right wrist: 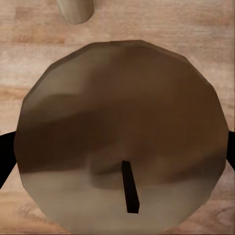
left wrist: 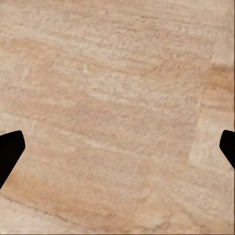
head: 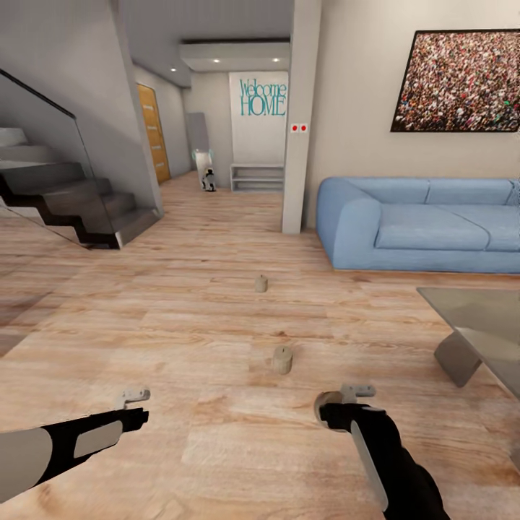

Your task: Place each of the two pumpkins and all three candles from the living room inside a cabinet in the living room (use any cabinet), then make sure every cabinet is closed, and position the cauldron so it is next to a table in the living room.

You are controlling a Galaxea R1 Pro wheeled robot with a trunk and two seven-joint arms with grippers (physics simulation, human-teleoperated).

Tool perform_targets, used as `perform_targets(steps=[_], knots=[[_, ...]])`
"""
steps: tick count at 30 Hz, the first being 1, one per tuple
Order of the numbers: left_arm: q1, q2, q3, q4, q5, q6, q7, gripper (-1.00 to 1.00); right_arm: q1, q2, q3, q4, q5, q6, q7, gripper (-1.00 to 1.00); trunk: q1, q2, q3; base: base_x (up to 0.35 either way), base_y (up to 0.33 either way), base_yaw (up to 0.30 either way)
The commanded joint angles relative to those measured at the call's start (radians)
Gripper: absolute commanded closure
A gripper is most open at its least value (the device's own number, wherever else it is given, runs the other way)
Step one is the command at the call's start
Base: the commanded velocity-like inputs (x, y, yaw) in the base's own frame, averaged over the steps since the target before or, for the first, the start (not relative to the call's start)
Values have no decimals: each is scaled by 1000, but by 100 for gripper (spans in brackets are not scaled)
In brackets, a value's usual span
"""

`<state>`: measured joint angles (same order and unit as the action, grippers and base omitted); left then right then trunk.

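Wood floor (head: 180, 325); candle (right wrist: 122, 147) between right fingers (right wrist: 4, 156)

floor (left wrist: 112, 107): pale wood planks, bare | left gripper (left wrist: 117, 149): dark fingertips (left wrist: 11, 149) at both edges, spread wide apart

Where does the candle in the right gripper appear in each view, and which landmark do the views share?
Head view: held candle, low and right of centre, at the right gripper.
Right wrist view: its round top with a dark wick, large, between the fingers.
Left wrist view: wooden floor under the open left gripper.
Shared landmark: nearer floor candle.
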<state>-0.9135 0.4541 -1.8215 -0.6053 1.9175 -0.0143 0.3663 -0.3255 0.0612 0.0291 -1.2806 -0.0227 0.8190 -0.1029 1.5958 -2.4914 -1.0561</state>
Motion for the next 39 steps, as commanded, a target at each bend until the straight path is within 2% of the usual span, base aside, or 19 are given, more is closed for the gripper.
perform_targets(steps=[1,2,3,5,7,11,13,18,23,35,38,39], knots=[[3,1,-5,-9,15,-2,5,-100,0,0,2,9,-2,3,-7,100,-4,7,2,0,0,0],[12,1,-5,-20,42,-3,5,-100,0,0,2,30,-3,-4,-7,100,-8,14,5,0,0,0],[24,1,-5,-35,100,-6,4,-100,0,0,2,69,-4,-58,-7,100,-12,21,9,0,0,0],[43,1,-5,-42,119,-10,3,-100,0,0,0,81,-5,-122,-8,100,-20,35,15,0,0,0],[56,-4,0,-48,128,-20,-3,-100,0,6,4,76,-10,-142,-7,100,-23,42,18,0,0,0],[78,-27,10,-71,122,-21,9,-100,0,29,4,74,-13,-142,-7,100,-23,42,18,0,0,0],[90,-39,21,-82,120,-32,15,-100,0,40,3,70,-13,-153,-8,100,-31,56,24,0,0,0],[118,-67,39,-108,120,-60,15,-100,0,44,0,44,-16,-162,-8,100,-50,91,40,0,0,0],[145,-69,42,-110,120,-88,16,-100,0,46,1,31,-19,-164,-8,100,-69,126,55,0,0,0],[145,-73,36,-112,121,-103,17,-100,0,45,-1,28,-18,-176,-8,100,-115,210,93,0,0,0],[145,-78,37,-111,115,-103,17,-100,0,45,-1,27,-19,-176,-8,100,-127,231,102,0,0,-166],[145,-92,39,-106,113,-102,16,-100,0,45,-1,28,-20,-176,-8,100,-131,238,106,0,0,-242]])
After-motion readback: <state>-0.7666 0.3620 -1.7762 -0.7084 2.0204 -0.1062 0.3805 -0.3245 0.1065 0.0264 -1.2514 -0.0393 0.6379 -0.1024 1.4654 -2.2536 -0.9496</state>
